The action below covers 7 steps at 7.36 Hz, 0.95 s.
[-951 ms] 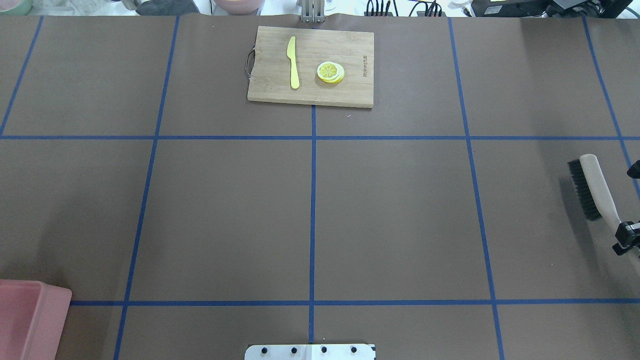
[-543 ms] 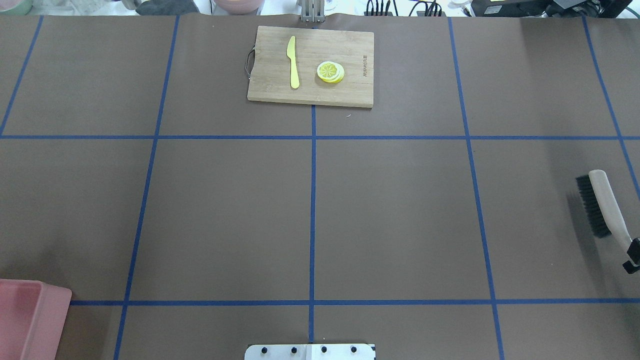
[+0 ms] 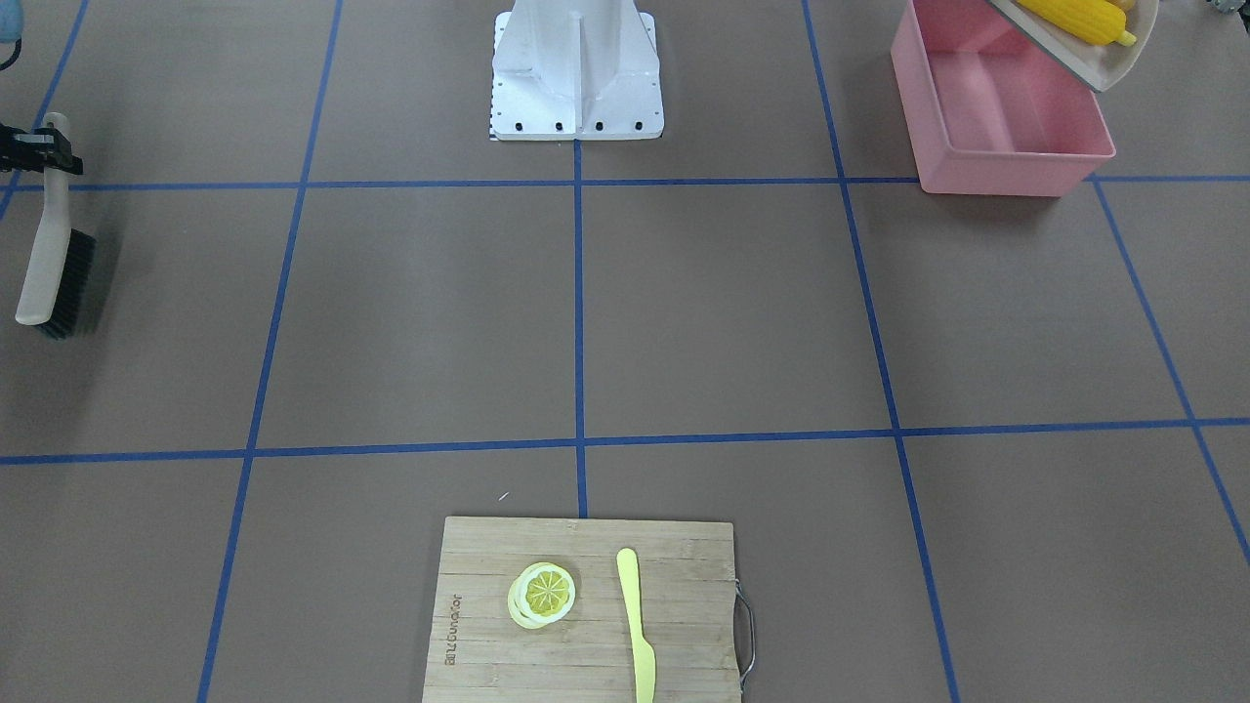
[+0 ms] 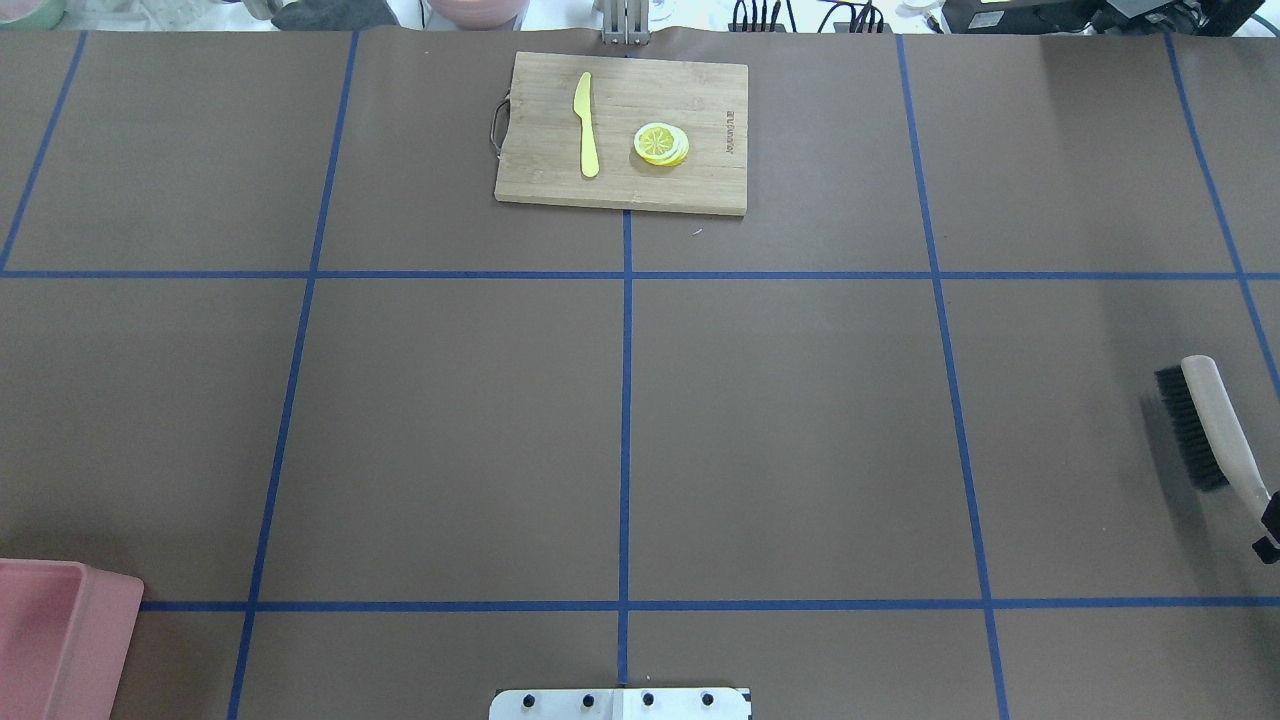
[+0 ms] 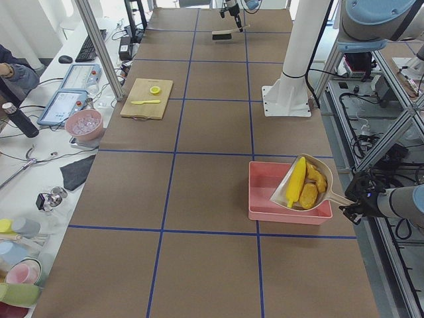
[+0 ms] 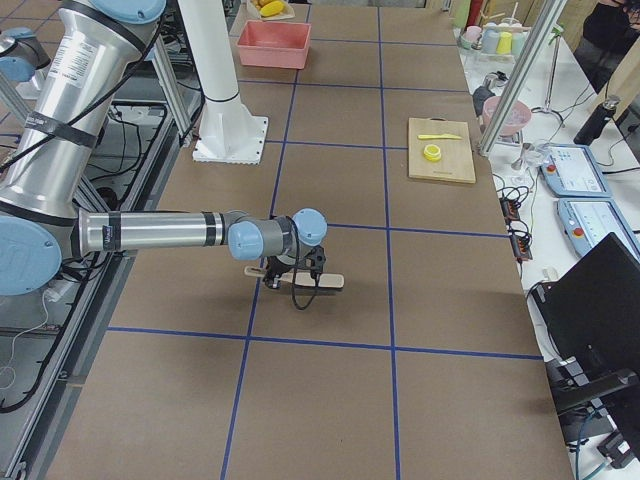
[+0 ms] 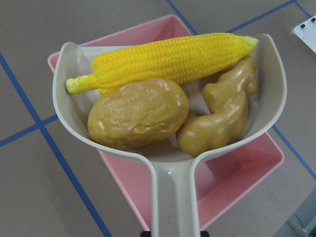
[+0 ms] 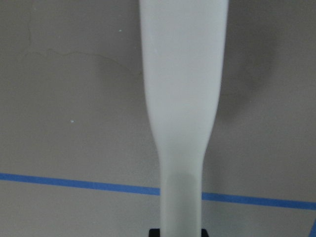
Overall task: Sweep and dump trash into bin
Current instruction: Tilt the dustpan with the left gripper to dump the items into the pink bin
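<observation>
left gripper (image 5: 353, 207): closed on the end of the dustpan's handle, holding the pan in the air at the robot's left.
dustpan (image 7: 170, 197): beige and tilted, hanging over the side of the bin nearest the robot. Its handle reaches out past that rim.
trash: 3 toy foods lie in the pan, pressed together. The corn (image 7: 168, 59) lies across the wide mouth. The potato (image 7: 138, 113) and the ginger (image 7: 222, 118) sit side by side behind it, nearer the handle.
bin (image 3: 1016, 161): a pink tub standing on the bench directly under the pan, in the corner at the robot's left.
right gripper (image 3: 39, 151): closed on the end of the brush's handle, at the robot's far right edge of the bench.
brush (image 4: 1215, 420): beige back with black bristles (image 4: 1182, 430) on the side facing the bench's middle. It is low over the bench; whether it touches cannot be told.
cutting board (image 4: 620, 190): wooden with a metal handle (image 4: 495, 125), at the middle of the bench's far edge, well apart from both arms.
on the board: a yellow knife (image 4: 586, 125) and a stack of lemon slices (image 4: 661, 143), near each other but apart.
writing: 1 line of engraved lettering (image 4: 733, 135) along the board's short edge beside the lemon, too small to read.
bench (image 4: 800, 420): brown cover marked into a grid by blue tape (image 4: 625, 450).
</observation>
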Available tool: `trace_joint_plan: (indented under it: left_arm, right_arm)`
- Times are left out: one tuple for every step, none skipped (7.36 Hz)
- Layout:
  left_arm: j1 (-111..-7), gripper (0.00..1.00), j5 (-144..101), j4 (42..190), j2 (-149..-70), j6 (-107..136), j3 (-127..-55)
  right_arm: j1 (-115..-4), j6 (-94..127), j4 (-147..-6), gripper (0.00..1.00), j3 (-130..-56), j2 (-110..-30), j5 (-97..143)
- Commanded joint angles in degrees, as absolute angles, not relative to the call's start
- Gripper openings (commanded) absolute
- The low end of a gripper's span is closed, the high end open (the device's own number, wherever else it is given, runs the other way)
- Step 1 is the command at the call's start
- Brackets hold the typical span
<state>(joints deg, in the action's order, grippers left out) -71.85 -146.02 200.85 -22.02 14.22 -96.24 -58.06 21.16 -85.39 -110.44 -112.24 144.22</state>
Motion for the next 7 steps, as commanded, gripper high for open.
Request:
trace_joint_plan:
  left_arm:
    - [-71.8, 0.18, -148.3, 198.3, -19.9, 9.1, -96.2]
    - [-71.8, 0.18, -149.8, 198.1, -19.1, 7.7, -96.2]
    - [-71.7, 0.16, -149.9, 196.2, -19.0, 6.3, -96.2]
    - [-71.8, 0.15, -150.7, 191.7, -18.5, 1.6, -96.2]
    - [-71.6, 0.12, -150.9, 189.0, -18.1, 0.6, -96.3]
    - [-70.8, 0.11, -152.4, 186.6, -17.8, 0.7, -97.0]
    - [-69.4, 0.11, -152.8, 184.1, -17.4, 0.7, -99.7]
  right_arm:
    - [-56.2, 21.4, -85.5, 0.0, -110.3, -112.2, 144.3]
    - [-55.6, 21.6, -85.9, 0.0, -110.1, -112.2, 144.3]
    - [-55.2, 21.6, -85.9, 0.0, -110.1, -112.2, 144.4]
    - [-54.8, 21.7, -86.0, 0.0, -110.1, -112.1, 144.7]
    - [-54.6, 22.0, -86.0, 0.0, -109.5, -111.7, 144.8]
    - [-54.4, 22.1, -86.2, 0.34, -109.3, -111.6, 144.8]
    - [-54.3, 22.0, -86.2, 0.6, -109.3, -111.6, 145.4]
